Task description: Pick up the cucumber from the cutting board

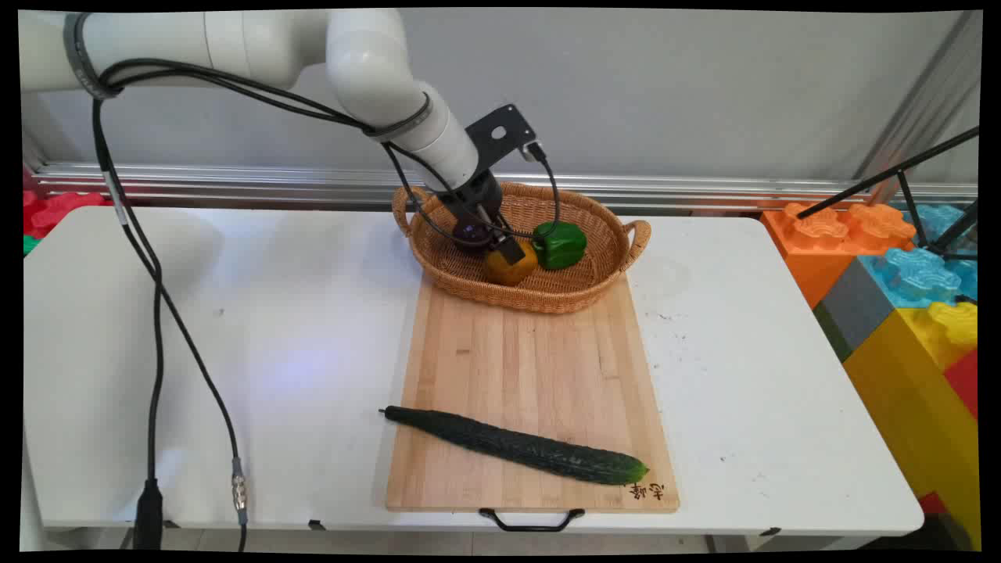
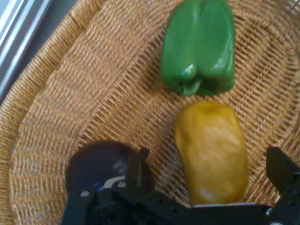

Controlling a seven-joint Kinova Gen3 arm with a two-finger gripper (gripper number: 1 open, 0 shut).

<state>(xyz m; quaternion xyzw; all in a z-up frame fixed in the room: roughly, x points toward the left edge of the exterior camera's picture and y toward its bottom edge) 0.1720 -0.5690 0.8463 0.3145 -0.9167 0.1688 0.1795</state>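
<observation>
Tool (image 2: 208,171) astride one yellow pepper (image 2: 213,152)

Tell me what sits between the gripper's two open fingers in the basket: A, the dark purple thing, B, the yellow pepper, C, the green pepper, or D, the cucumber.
B: in the hand view the yellow pepper lies between the open gripper's fingers, the green pepper beyond it in the basket.
</observation>
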